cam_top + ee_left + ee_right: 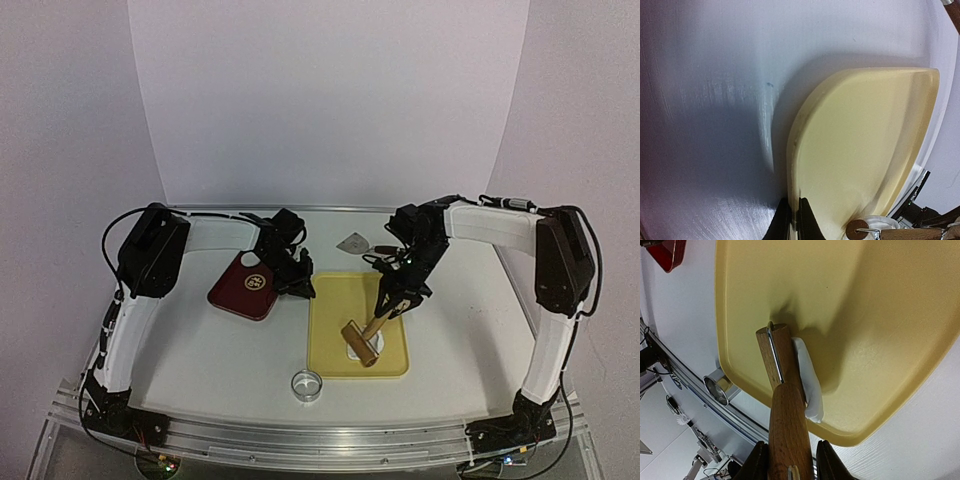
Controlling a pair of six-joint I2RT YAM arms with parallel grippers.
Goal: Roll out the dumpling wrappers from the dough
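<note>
Wooden roller (362,338) rests on the dough (353,351) just below the right gripper (396,298), which clamps its handle over the yellow board (335,310). The left gripper (297,283) sits at the board's left edge. From the left wrist, those jaws stand narrow, pinching the board's rim. From the right wrist, the dough lies ahead of the fingers (758,462), a thick strip beneath the roller head. Flattening it well likely needs even downward pressure, short strokes and a firmly held board.
</note>
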